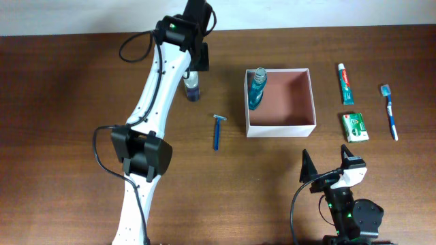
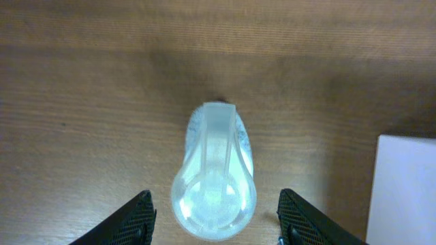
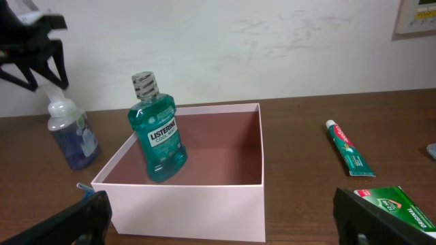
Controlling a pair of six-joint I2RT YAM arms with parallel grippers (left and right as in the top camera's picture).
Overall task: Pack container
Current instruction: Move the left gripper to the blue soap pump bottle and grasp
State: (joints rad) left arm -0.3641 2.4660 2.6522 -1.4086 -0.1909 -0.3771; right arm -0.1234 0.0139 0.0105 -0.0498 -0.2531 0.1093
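Note:
The container (image 1: 305,126) is a square white-walled box with a reddish-brown floor, also in the right wrist view (image 3: 204,204). A green mouthwash bottle (image 1: 257,89) stands in its far left corner (image 3: 158,139). A pump bottle with blue liquid (image 1: 193,87) stands left of the box. My left gripper (image 2: 216,221) is open right above it, one finger on each side of the white pump cap (image 2: 214,184), apart from it. My right gripper (image 1: 329,167) is open and empty near the table's front, facing the box (image 3: 218,218).
A blue razor (image 1: 218,131) lies left of the box. Right of the box lie a toothpaste tube (image 1: 346,83), a green soap box (image 1: 355,126) and a blue toothbrush (image 1: 390,111). The left arm stretches across the left half of the table.

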